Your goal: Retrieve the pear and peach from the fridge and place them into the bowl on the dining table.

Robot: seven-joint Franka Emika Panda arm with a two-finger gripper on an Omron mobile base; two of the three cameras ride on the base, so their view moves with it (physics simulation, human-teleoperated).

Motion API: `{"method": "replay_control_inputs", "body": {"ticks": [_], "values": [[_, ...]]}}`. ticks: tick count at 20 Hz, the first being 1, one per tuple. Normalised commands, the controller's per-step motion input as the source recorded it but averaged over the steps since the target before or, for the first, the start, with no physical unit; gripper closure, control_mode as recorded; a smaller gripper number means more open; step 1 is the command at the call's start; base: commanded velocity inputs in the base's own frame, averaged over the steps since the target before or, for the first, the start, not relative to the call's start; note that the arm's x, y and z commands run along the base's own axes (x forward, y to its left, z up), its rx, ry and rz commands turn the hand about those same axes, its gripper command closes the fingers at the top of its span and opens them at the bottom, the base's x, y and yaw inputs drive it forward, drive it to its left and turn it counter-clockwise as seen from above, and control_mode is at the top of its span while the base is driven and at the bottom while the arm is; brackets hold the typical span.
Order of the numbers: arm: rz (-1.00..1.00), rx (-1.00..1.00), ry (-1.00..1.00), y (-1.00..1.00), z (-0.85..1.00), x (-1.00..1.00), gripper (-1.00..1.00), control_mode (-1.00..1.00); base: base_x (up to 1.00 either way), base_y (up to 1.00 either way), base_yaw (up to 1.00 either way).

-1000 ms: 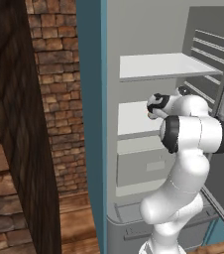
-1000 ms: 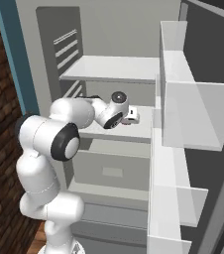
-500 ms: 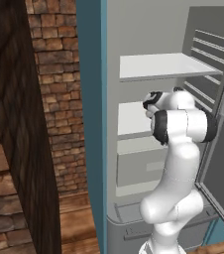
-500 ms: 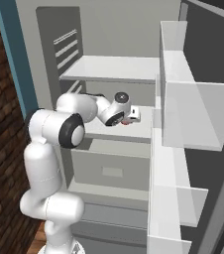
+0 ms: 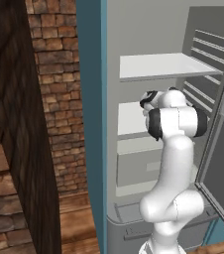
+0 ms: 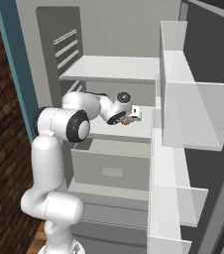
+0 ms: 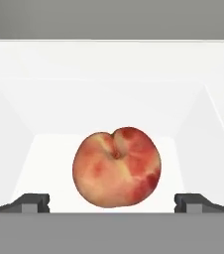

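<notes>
Peach on the fridge shelf — stem dimple facing the camera
The peach [image 7: 116, 166], near-round, sits centred between the wide-spread fingers of the tool [image 7: 112, 202] — untouched.

The peach [image 7: 116, 166] lies on a fridge [image 6: 114, 30] shelf [image 7: 104, 141], between the jaws.

Counted: one peach [image 7: 116, 167]; one fridge [image 5: 153, 64], standing open; two white shelves [image 6: 111, 68] and one drawer [image 6: 111, 168] inside; one gripper [image 7: 112, 202] with two dark fingertips [image 7: 32, 202].
</notes>
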Motion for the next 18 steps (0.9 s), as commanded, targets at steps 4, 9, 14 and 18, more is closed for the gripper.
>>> {"method": "replay_control_inputs", "body": {"ticks": [4, 9, 14, 18], "values": [[0.0, 0.0, 0.0, -0.04, -0.17, 0.38, -1.0, -1.0, 0.0, 0.0, 0.0], [0.0, 0.0, 0.0, -0.07, -0.15, 0.26, -1.0, -1.0, 0.0, 0.0, 0.0], [0.0, 0.0, 0.0, -0.01, -0.22, 0.03, -1.0, -1.0, 0.0, 0.0, 0.0], [0.0, 0.0, 0.02, 0.0, -0.27, 0.04, -1.0, -1.0, 0.0, 0.0, 0.0]]}}
